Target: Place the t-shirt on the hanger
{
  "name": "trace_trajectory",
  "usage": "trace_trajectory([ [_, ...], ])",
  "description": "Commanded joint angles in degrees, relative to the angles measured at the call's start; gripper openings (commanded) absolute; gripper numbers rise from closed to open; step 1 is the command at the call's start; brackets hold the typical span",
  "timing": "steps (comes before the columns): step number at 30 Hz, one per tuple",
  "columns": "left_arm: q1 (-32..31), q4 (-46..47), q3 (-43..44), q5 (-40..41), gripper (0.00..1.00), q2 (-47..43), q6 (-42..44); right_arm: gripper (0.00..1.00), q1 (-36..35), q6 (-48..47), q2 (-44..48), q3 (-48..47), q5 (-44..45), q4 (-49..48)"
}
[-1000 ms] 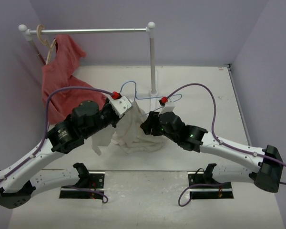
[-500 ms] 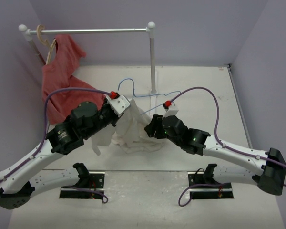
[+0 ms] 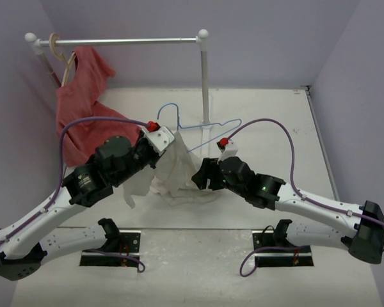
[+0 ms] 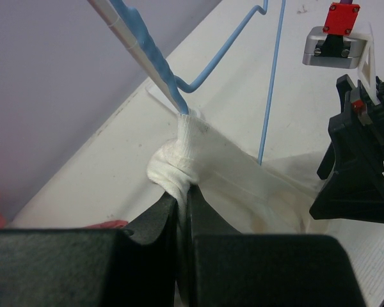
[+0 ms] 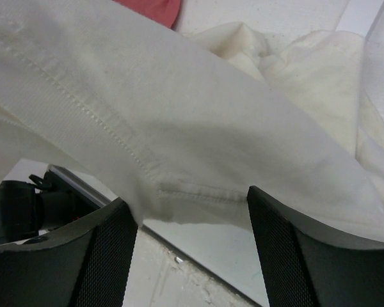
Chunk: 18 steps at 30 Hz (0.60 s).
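**Right gripper (image 3: 201, 177) drawn back toward near edge; hanger (image 4: 153, 61) tipped**

Compared with a second ago, the right gripper is found slightly closer to the near edge. The hanger's right end is raised toward the far edge and its hook is shifted left.

- Hanger: light-blue wire, seen above the centre of the tabletop (image 3: 275, 109). One end is entered into a ribbed white opening of the cloth.
- T-shirt (image 3: 176, 169): white, bunched at the centre of the tabletop. Part is lifted and part is heaped on the surface.
- Left gripper (image 4: 184, 203): jaws are closed narrowly on a twisted knot of the t-shirt, just below the hanger's end.
- Right gripper: fingers (image 5: 105, 256) are spread wide. A stitched hem of the t-shirt is stretched across the gap and is not clamped.
- Red garment (image 3: 83, 109): hung from a wooden hanger (image 3: 67, 61) on the rail (image 3: 121, 41) at the far-left corner.
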<state>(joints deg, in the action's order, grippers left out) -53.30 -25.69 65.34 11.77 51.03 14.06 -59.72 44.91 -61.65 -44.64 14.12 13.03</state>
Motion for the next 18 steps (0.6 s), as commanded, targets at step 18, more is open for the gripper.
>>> trace_trajectory([
  [18,0.04,6.19,-0.74,-0.36,0.0,-1.21,-1.15,0.42,-0.13,0.1,-6.23,-4.84,10.94,7.8],
])
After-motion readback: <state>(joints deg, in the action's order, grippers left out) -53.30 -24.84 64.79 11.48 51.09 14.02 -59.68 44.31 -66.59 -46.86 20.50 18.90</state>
